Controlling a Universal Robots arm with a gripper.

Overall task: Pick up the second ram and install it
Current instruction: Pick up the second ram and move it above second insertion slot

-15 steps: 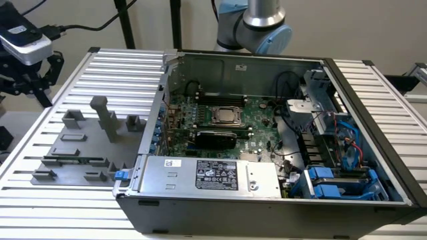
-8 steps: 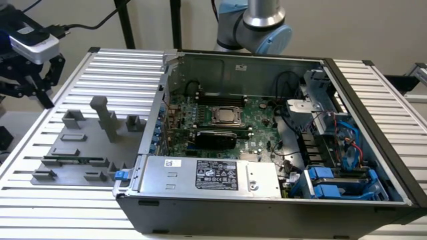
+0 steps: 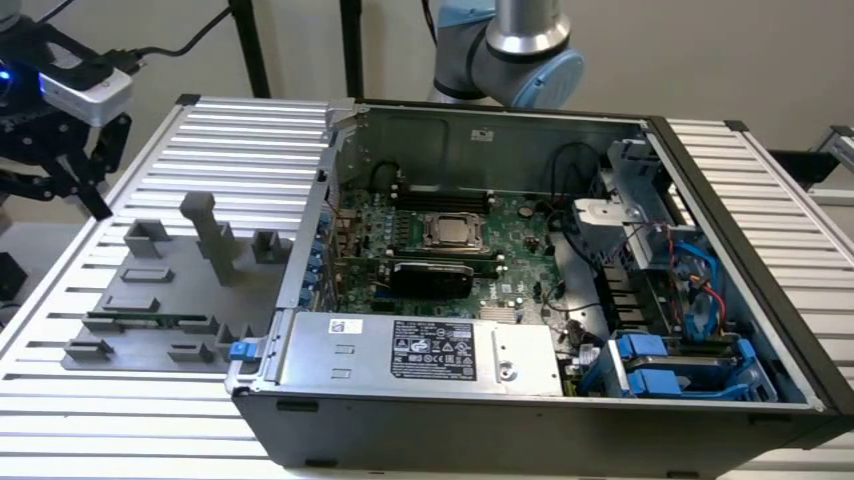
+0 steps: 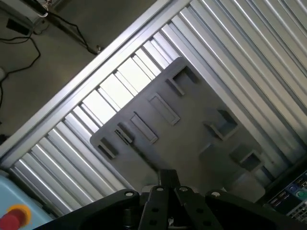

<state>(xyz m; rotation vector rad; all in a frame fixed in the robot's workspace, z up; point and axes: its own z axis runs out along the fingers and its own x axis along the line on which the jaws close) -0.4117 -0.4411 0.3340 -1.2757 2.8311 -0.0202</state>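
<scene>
The second ram (image 3: pixel 147 322) is a thin green strip standing on edge between low grey blocks near the front of the grey fixture plate (image 3: pixel 180 290), at the exterior view's left. My gripper (image 3: pixel 78 185) hangs above the plate, near the ram. In the wrist view its fingertips (image 4: pixel 168 178) are pressed together with nothing between them, so the gripper (image 4: pixel 168 182) is shut and empty, looking down on the fixture plate (image 4: pixel 192 139). The motherboard's long black slots (image 3: pixel 447 197) lie at the back of the open computer case (image 3: pixel 534 400).
A tall grey post (image 3: pixel 214 235) and several low blocks stand on the fixture plate. The case's metal walls rise around the motherboard (image 3: pixel 441 260); cables and blue drive brackets (image 3: pixel 667 360) crowd its right side. The arm's base (image 3: pixel 514 50) stands behind the case. The ribbed table (image 3: pixel 80 400) surrounds everything.
</scene>
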